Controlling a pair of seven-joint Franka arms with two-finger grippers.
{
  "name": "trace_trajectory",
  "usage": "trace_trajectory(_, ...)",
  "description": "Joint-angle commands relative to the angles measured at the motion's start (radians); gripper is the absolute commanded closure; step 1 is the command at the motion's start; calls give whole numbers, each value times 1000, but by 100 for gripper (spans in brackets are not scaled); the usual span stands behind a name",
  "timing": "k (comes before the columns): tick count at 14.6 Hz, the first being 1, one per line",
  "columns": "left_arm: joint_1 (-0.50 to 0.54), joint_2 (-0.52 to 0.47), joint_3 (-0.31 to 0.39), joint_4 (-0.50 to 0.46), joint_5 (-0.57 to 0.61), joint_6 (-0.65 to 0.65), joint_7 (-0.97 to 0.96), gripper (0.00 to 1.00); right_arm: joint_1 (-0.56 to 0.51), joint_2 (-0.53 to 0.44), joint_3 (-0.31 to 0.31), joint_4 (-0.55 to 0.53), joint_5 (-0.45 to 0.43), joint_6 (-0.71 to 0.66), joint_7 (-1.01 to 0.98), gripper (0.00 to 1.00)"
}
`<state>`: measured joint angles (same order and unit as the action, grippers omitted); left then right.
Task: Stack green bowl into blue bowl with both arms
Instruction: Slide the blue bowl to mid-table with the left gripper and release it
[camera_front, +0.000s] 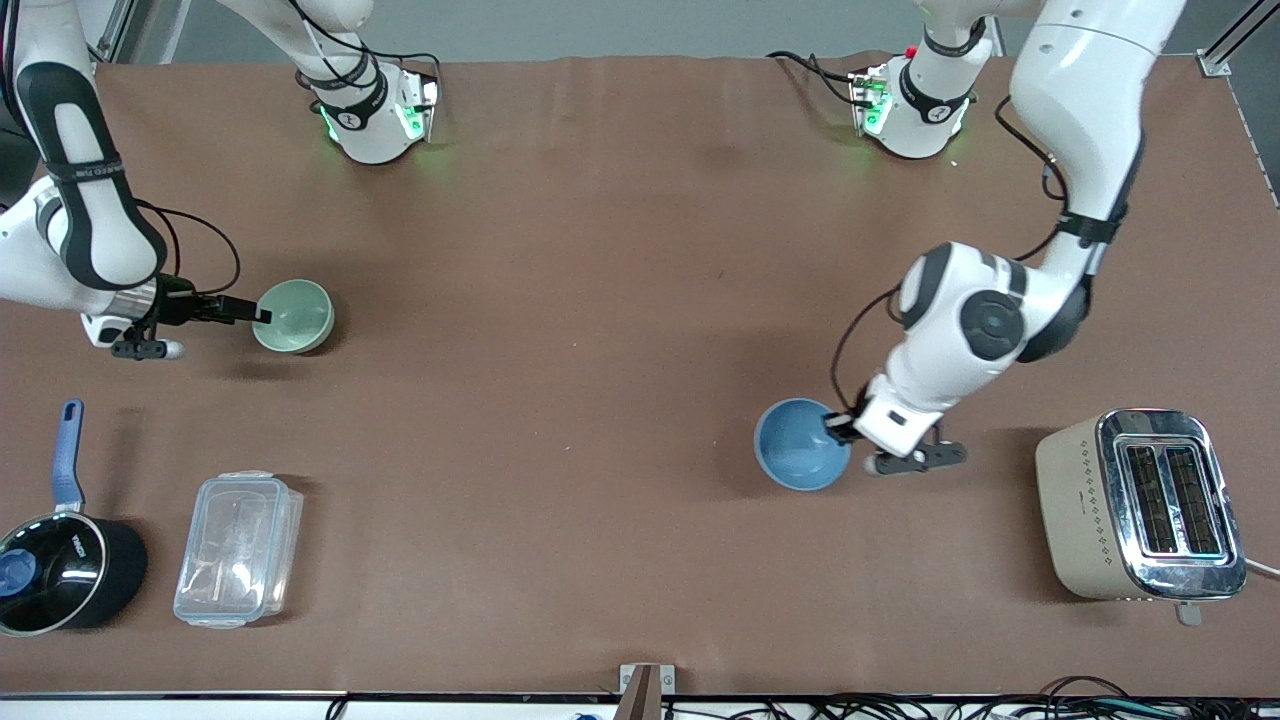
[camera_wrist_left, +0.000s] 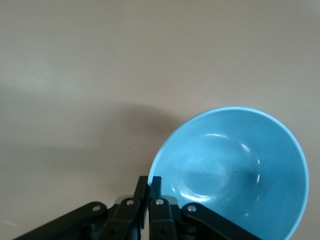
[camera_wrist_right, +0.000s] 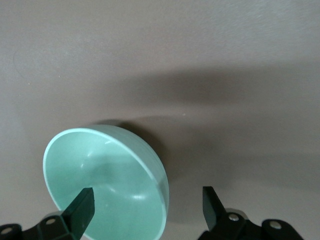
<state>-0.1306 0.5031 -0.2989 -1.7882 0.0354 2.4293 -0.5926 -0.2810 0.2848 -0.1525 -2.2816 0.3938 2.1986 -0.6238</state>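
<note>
Straddling green bowl (camera_wrist_right: 107, 182) rim, right gripper (camera_wrist_right: 147, 210) jaws apart, left gripper (camera_wrist_left: 149, 192) clamping blue bowl (camera_wrist_left: 235, 172) rim.

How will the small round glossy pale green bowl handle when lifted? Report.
Likely slippery: the green bowl looks glossy. The open right gripper straddles only one rim edge, so the bowl may tilt when lifted. Its rounded wall suggests rocking if nudged.

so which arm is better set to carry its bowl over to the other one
Left. The left gripper has its fingers shut on the blue bowl rim. The right gripper sits open astride the green bowl rim, with no grip yet.
</note>
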Motion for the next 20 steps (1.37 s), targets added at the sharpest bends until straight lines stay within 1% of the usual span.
trace_trajectory(1, -131, 67, 7, 96, 18, -18, -197, 99, -15, -3, 13, -9, 42, 6, -39, 8)
trace_trajectory(2, -174, 99, 9, 133, 18, -18, -270, 99, -15, -1, 13, -10, 42, 6, -40, 14)
trace_trajectory(4, -251, 149, 15, 179, 26, -16, -373, 99, -15, 4, 13, -10, 42, 7, -80, 43)
trace_trajectory(5, -280, 181, 17, 212, 41, -16, -422, 99, -15, 13, 13, -9, 43, 7, -97, 55)
trace_trajectory(6, -311, 208, 17, 240, 60, -16, -471, 99, -17, 14, 13, -9, 45, 7, -105, 64)
trace_trajectory(7, -340, 233, 20, 262, 84, -16, -513, 99, -17, 14, 13, -10, 51, 7, -111, 71)
trace_trajectory(10, -405, 278, 26, 299, 127, -9, -614, 99, -15, 16, 13, -15, 53, 6, -120, 86)
trace_trajectory(11, -421, 284, 29, 299, 129, -9, -631, 99, -14, 14, 13, -13, 53, 4, -120, 91)
trace_trajectory(12, -437, 284, 32, 299, 129, -9, -644, 99, -12, 14, 13, -12, 53, 0, -119, 94)
trace_trajectory(16, -489, 285, 38, 296, 130, -10, -719, 97, -6, 2, 16, -2, 65, -19, -108, 96)
trace_trajectory(18, -504, 281, 38, 291, 132, -16, -756, 95, 0, -28, 19, 16, 76, -77, -97, 98)
trace_trajectory(20, -511, 279, 40, 286, 132, -41, -783, 89, 28, -61, 18, 24, 96, -117, -39, 99)
